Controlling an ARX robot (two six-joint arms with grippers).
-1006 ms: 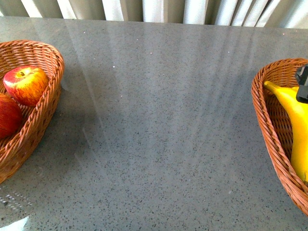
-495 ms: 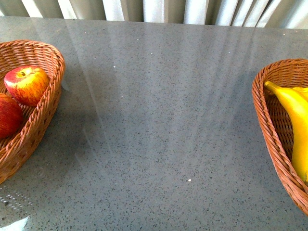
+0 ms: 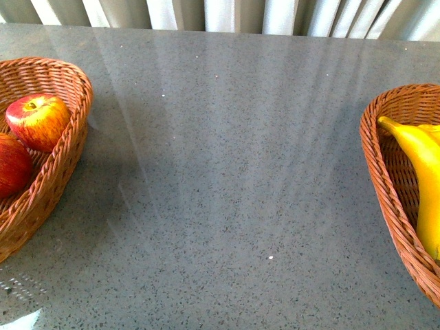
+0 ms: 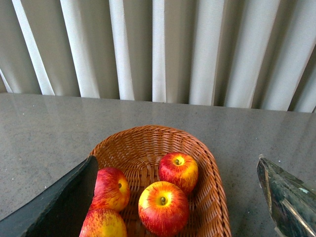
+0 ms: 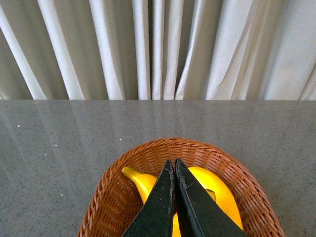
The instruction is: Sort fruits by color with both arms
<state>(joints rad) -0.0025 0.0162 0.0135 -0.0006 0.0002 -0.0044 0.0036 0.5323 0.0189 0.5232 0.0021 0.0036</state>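
Note:
Two red apples streaked with yellow (image 3: 38, 120) (image 3: 12, 165) lie in a wicker basket (image 3: 77, 86) at the table's left edge. In the left wrist view that basket (image 4: 148, 131) holds several apples (image 4: 163, 207), and my left gripper (image 4: 176, 163) hangs open above them, touching none. A yellow banana (image 3: 421, 161) lies in a second wicker basket (image 3: 375, 172) at the right edge. Seen from the right wrist, my right gripper (image 5: 174, 163) is shut with nothing in it, above two bananas (image 5: 138, 180) (image 5: 222, 195) in that basket (image 5: 173, 143). Neither arm shows in the front view.
The grey speckled table (image 3: 227, 179) stretches bare between the two baskets. Pale pleated curtains (image 3: 227, 12) hang behind its far edge.
Two seconds ago a black part of my right gripper showed at the right edge over the banana basket; it has left the front view since. The fruits lie where they were.

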